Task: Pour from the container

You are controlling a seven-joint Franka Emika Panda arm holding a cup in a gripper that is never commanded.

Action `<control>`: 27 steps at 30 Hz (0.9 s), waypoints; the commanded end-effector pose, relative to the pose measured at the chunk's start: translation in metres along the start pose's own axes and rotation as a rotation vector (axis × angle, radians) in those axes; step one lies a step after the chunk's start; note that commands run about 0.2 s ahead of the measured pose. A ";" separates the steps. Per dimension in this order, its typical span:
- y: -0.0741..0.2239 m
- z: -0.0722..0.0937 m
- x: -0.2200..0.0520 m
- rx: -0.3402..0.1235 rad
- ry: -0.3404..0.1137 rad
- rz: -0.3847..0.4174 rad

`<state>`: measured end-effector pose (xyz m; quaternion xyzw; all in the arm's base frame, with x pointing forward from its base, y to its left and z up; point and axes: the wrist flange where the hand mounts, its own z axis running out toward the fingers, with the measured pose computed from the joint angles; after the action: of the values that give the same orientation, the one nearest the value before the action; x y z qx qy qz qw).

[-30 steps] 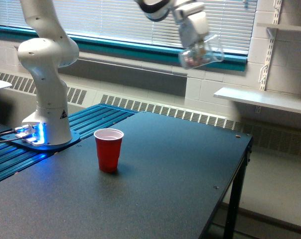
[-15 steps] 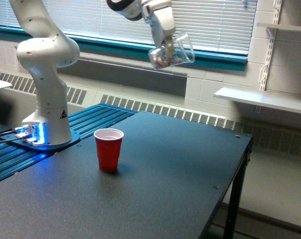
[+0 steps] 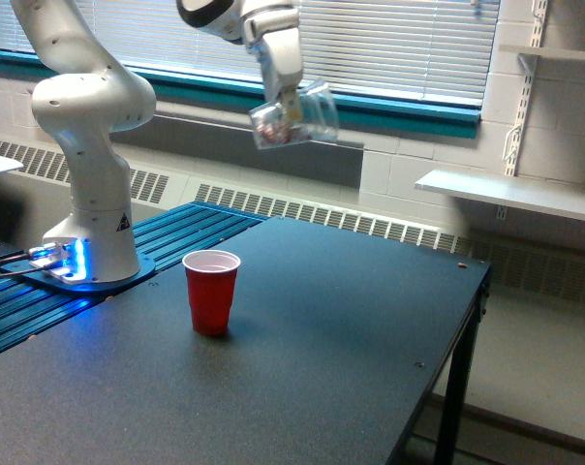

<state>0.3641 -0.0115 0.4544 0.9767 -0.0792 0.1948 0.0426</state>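
Your end effector (image 3: pixel 289 108) is clenched on the container (image 3: pixel 294 116), tilted high above the tabletop (image 3: pixel 351 320) and right of the red cup (image 3: pixel 211 291); it looks light, thin-walled and crushable, so grip gently around its midwall.

Small clear see-through plastic cup (image 3: pixel 294 116), tipped far over on its side, mouth toward exterior view's right, base toward exterior view's left. Reddish-tan bits gathered inside near base end. Held high in air, well above table, in front of window blinds.
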 end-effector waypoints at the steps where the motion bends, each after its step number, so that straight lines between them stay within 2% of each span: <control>1: 0.020 0.005 -0.011 -0.006 -0.041 -0.058; 6: 0.036 0.005 -0.015 0.037 -0.040 -0.014; 11: 0.050 0.008 -0.027 0.051 -0.029 -0.001; 14: 0.057 0.012 -0.038 0.042 -0.034 -0.016; 19: 0.066 0.022 -0.060 0.003 -0.080 -0.070; 27: 0.078 0.035 -0.089 -0.026 -0.175 -0.133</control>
<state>0.2967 -0.0733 0.4072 0.9879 -0.0580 0.1346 0.0498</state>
